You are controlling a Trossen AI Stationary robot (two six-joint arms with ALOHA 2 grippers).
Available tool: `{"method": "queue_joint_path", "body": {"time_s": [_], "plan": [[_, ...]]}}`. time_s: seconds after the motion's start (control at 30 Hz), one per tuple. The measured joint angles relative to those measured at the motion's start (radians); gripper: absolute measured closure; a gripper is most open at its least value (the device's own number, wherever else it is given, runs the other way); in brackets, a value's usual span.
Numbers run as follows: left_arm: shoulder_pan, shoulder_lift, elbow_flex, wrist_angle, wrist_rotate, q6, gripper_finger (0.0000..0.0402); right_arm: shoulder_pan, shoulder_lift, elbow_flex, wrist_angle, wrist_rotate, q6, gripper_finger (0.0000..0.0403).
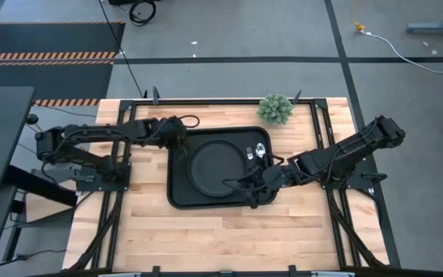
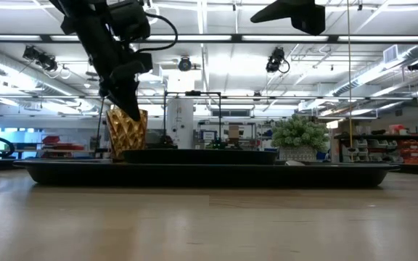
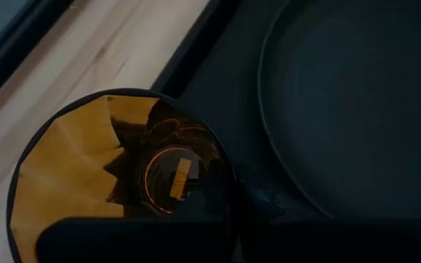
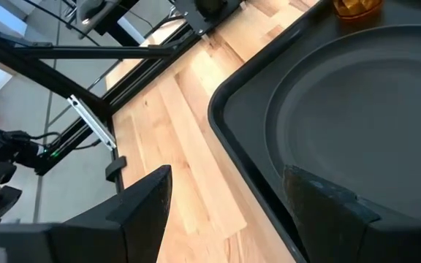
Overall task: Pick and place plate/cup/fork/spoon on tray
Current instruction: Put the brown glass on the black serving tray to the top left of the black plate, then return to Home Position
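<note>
Setting the cup [image 2: 127,132] on the tray's [image 1: 177,196] corner was the step in hand, as we read it. The left gripper [image 1: 177,131] sat right on the cup: one finger inside the rim, the other side hidden, so we couldn't tell whether it still gripped.

Risks we flagged:
- Cup stood just inside the tray rim beside that gripper; a sideways pull-out could tip it onto the wood.
- Plate [image 1: 216,167] lay just beyond the cup; a drag would knock the two together.
- Right gripper [image 4: 229,201] hung wide open and empty over the tray's opposite edge. Spoon [image 1: 260,151] and fork [image 1: 249,152] lay just beside it; a low sweep could scatter them.
</note>
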Motion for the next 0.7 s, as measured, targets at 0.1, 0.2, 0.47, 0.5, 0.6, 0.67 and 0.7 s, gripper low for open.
{"method": "queue_joint_path", "body": {"time_s": [0.1,0.2,0.47,0.5,0.6,0.67,0.7], "plan": [[-0.001,0.000,-0.009,0.011,0.002,0.001,0.0390,0.000,0.000,0.000,0.000,0.000,0.000,0.0135],[-0.001,0.000,-0.010,0.020,0.003,-0.003,0.0390,-0.002,0.000,0.000,-0.010,-0.001,0.000,0.0135],[-0.001,0.000,-0.010,0.032,0.003,-0.013,0.0379,-0.008,0.000,0.000,-0.020,-0.004,0.001,0.0135],[-0.001,0.000,-0.010,0.032,0.002,-0.017,0.0373,-0.008,0.000,0.000,-0.020,-0.004,0.001,0.0135],[-0.001,0.000,-0.010,0.036,-0.022,-0.020,0.0347,-0.009,0.000,0.000,-0.020,-0.025,0.001,0.0135],[-0.001,0.000,-0.010,0.040,-0.050,-0.021,0.0328,-0.010,0.000,0.000,-0.021,-0.049,0.002,0.0135],[-0.001,0.000,-0.010,0.048,-0.063,-0.023,0.0317,-0.010,0.000,0.000,-0.021,-0.056,0.002,0.0135]]}}
